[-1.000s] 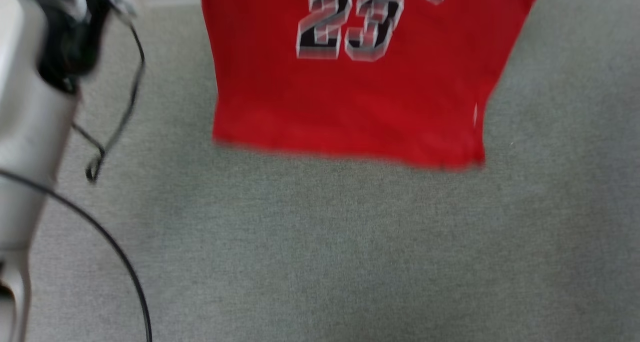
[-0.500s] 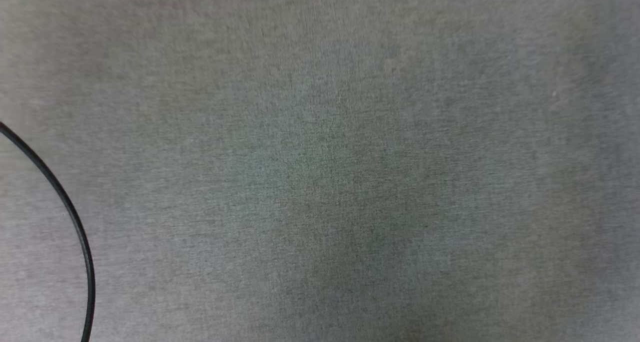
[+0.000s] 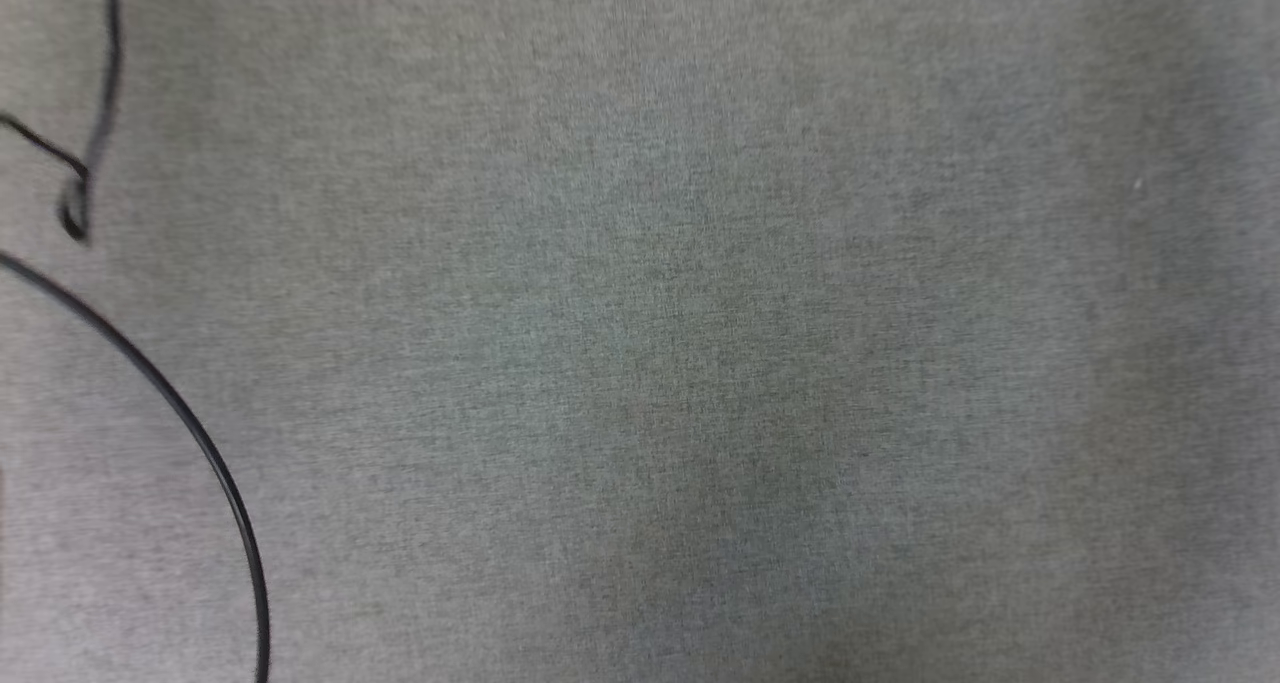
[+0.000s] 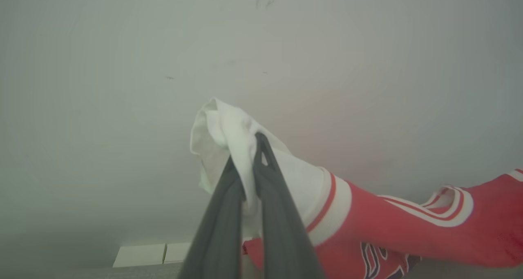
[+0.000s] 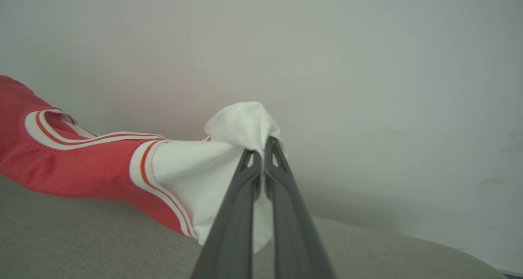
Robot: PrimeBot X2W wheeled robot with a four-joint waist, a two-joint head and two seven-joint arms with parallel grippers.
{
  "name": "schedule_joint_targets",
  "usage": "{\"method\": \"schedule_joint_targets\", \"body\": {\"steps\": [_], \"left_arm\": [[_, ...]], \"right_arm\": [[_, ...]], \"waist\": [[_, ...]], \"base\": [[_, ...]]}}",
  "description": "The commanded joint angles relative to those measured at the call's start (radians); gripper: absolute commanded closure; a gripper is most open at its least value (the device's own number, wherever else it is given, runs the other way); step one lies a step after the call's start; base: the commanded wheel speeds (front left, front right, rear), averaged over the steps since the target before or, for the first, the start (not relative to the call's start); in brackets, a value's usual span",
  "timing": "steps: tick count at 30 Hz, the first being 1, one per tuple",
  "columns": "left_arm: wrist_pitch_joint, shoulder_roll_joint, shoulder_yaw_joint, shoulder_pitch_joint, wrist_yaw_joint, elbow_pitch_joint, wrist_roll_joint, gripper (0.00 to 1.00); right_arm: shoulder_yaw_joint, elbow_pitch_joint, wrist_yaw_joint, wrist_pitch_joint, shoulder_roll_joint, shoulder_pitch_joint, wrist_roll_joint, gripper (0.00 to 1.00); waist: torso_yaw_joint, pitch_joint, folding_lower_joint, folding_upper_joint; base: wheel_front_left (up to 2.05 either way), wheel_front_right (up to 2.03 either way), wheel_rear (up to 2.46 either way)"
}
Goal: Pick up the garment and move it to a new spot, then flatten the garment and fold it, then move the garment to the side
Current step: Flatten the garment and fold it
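Currently held, two lots.

Left gripper [image 4: 245, 148]: fingers clenched on the bunched white end of one sleeve, with cloth puffing out above the tips.

Right gripper [image 5: 261, 146]: fingers clenched likewise on the other white sleeve end.

Red jersey T-shirt [image 4: 388, 230]: slung between the two grips and raised before a pale wall [image 4: 122, 46]. Its body hangs toward the grey cloth-covered bench [image 5: 61, 238]. Whether the hem touches the bench cannot be told. A black cable [image 3: 200, 443] loops at the left of the head view.

Handling, as judged: the carry to a new spot, ahead of flattening.
- Hold both sleeves level and well apart so the body hangs without twist.
- Lower the hem first and draw it back to lay the cloth smooth.
- Release only once it lies flat.
- Each grip takes only a small tuft of sleeve, so a jerk may pull one free.

Markings: red-and-white striped trim [image 4: 331, 201] at the sleeves and collar. Black white-outlined lettering [image 4: 374, 260] is cut off at the frame edge and unreadable. No brand or label can be made out.
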Motion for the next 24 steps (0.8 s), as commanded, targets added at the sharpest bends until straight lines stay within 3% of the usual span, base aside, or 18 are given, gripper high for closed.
{"method": "schedule_joint_targets", "body": {"steps": [1, 10, 18, 24], "left_arm": [[-0.007, -0.002, 0.032, 0.085, -0.004, -0.032, 0.001, 1.00], [-0.007, -0.060, 0.159, 0.524, -0.002, -0.223, 0.034, 1.00], [-0.007, -0.104, 0.203, 0.937, -0.003, -0.385, 0.075, 1.00], [-0.007, -0.102, 0.207, 1.179, 0.010, -0.480, 0.081, 1.00]], "right_arm": [[0.028, -0.014, -0.001, 0.004, -0.007, 0.085, 0.036, 1.00], [0.074, -0.122, -0.001, 0.021, -0.056, 0.474, 0.149, 1.00], [0.009, -0.255, -0.001, 0.063, -0.064, 0.844, 0.216, 1.00], [-0.048, -0.370, -0.001, 0.100, -0.046, 1.095, 0.234, 1.00]], "waist": [[0.004, -0.051, -0.0002, 0.0000], [0.020, -0.217, -0.0002, 0.0000], [0.018, -0.363, -0.0002, 0.0000], [0.017, -0.466, -0.0002, 0.0000]], "base": [[0.00, 0.00, 0.00], [0.00, 0.00, 0.00], [0.00, 0.00, 0.00], [0.00, 0.00, 0.00]]}}
